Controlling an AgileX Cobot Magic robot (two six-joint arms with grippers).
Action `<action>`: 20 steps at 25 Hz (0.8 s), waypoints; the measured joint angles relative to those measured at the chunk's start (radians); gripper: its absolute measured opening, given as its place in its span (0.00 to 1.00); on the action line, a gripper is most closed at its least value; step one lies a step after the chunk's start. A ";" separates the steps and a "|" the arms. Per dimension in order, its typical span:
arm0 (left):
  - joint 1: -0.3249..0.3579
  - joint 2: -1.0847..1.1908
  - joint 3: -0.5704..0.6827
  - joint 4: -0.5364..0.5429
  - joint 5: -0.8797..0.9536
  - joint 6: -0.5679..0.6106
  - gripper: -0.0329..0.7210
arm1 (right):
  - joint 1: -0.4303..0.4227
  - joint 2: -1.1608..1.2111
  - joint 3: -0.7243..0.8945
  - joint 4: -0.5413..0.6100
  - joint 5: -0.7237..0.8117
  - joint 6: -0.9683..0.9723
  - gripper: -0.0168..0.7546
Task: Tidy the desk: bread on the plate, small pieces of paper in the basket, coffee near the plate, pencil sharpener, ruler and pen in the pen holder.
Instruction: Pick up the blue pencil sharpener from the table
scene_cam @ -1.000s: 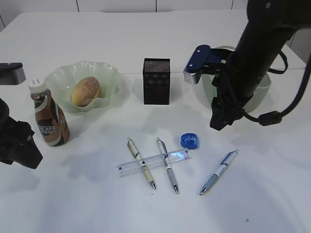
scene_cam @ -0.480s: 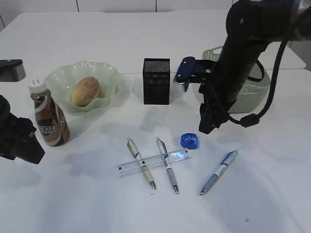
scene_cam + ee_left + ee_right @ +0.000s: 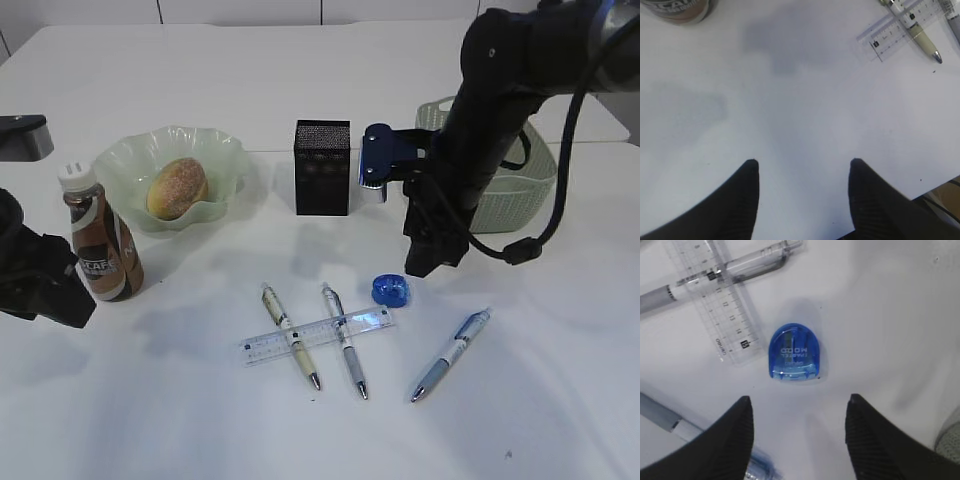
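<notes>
The blue pencil sharpener (image 3: pixel 795 353) lies on the desk (image 3: pixel 200 400) just ahead of my open, empty right gripper (image 3: pixel 799 402), which hovers above it (image 3: pixel 430 262). The clear ruler (image 3: pixel 315 335) lies across two pens (image 3: pixel 290 335) (image 3: pixel 343 340); a blue pen (image 3: pixel 450 353) lies to the right. The bread (image 3: pixel 177 187) sits in the plate (image 3: pixel 125 160), with the coffee (image 3: pixel 100 245) beside it. My left gripper (image 3: pixel 804 165) hangs open over bare desk at the left. The pen holder (image 3: pixel 322 167) and basket (image 3: pixel 520 195) stand at the back. Small pieces of paper are out of view.
The right arm covers part of the basket. In the left wrist view the desk's front edge (image 3: pixel 940 187) runs close to the right finger, and the coffee's base (image 3: pixel 680 7) shows at the top left.
The right arm has swung left and down from in front of the basket to just above the pencil sharpener. The left arm has barely shifted.
</notes>
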 joint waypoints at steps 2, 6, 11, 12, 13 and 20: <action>0.000 0.000 0.000 0.000 0.000 0.000 0.58 | 0.000 0.021 -0.002 0.006 -0.016 -0.017 0.65; 0.000 0.000 0.000 0.000 -0.002 0.000 0.58 | 0.000 0.057 -0.002 0.025 -0.030 -0.023 0.66; 0.000 0.000 0.000 0.000 -0.002 0.000 0.58 | 0.000 0.081 -0.002 0.031 -0.051 -0.023 0.66; 0.000 0.000 0.000 0.000 -0.002 0.000 0.58 | 0.000 0.081 -0.002 0.031 -0.051 -0.023 0.66; 0.000 0.000 0.000 0.002 -0.002 0.000 0.58 | 0.000 0.088 -0.002 0.035 -0.063 -0.027 0.66; 0.000 0.000 0.000 0.002 -0.002 0.000 0.58 | 0.000 0.124 -0.004 0.046 -0.082 -0.033 0.66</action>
